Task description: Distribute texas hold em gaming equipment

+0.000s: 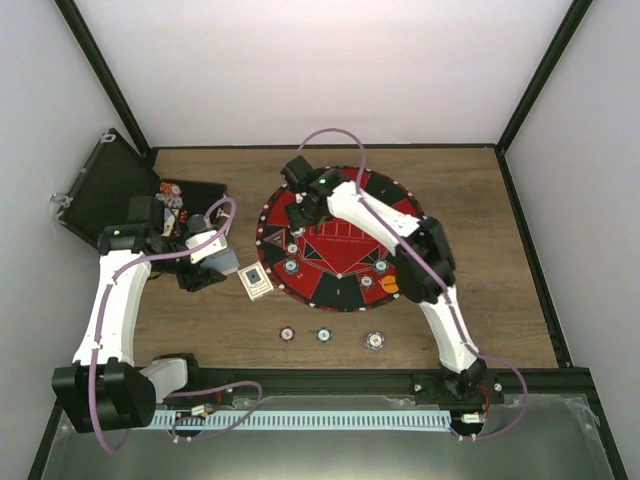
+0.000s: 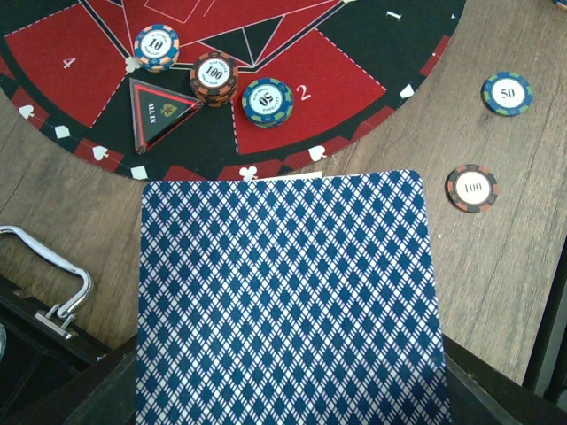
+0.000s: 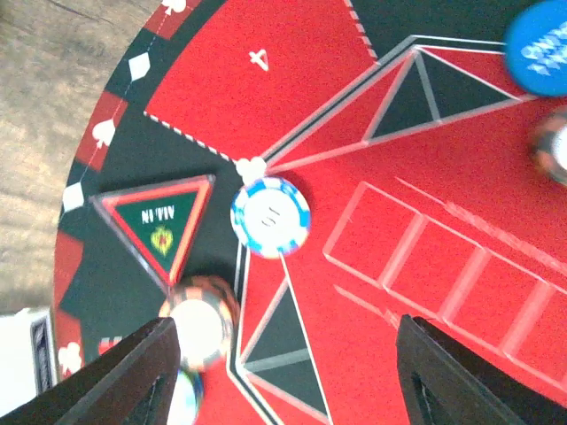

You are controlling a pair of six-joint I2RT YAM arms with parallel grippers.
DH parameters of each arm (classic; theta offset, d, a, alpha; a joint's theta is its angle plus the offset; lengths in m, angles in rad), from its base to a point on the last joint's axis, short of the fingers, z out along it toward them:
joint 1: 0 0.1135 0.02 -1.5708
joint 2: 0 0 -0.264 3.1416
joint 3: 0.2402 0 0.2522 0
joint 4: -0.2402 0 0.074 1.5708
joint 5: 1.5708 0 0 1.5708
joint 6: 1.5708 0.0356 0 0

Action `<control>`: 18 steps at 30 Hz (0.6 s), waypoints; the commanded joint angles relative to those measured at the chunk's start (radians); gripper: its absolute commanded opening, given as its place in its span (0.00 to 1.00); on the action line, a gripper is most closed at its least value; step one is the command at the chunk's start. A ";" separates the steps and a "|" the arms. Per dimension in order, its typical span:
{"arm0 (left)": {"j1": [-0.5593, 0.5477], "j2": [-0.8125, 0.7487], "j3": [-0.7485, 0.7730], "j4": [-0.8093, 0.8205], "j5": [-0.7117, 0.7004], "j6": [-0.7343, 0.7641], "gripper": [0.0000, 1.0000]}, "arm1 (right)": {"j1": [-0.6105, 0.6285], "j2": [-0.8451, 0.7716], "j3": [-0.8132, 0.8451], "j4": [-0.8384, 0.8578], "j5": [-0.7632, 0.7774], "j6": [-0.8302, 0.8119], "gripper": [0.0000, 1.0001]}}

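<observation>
My left gripper (image 1: 225, 262) is shut on playing cards (image 2: 288, 301) with blue diamond backs, held just off the mat's left edge; they hide its jaws in the left wrist view. On the round red-and-black mat (image 2: 337, 84) lie a blue 10 chip (image 2: 157, 47), an orange 100 chip (image 2: 213, 78) and a green 50 chip (image 2: 267, 101). My right gripper (image 3: 292, 381) hovers open over the mat, nothing between its fingers (image 3: 133, 381). Just beyond it lie a white-and-blue chip (image 3: 270, 217) and an orange chip (image 3: 199, 319).
A green "all in" triangle (image 3: 159, 226) lies on the mat. Three chips (image 1: 323, 335) sit on the wood in front of the mat. The black hinged case (image 1: 110, 190) stands open at the far left with chips inside; its latch (image 2: 53, 283) is beside the cards.
</observation>
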 commanded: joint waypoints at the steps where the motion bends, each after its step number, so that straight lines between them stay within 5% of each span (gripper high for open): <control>1: 0.005 -0.010 0.015 0.009 0.036 0.018 0.11 | -0.007 -0.223 -0.199 0.044 0.033 0.015 0.70; 11: 0.004 -0.020 0.021 0.009 0.033 0.022 0.11 | 0.014 -0.735 -0.869 0.124 0.070 0.172 0.83; 18: 0.003 -0.017 0.016 0.010 0.037 0.024 0.11 | 0.092 -0.993 -1.187 0.050 0.050 0.354 0.84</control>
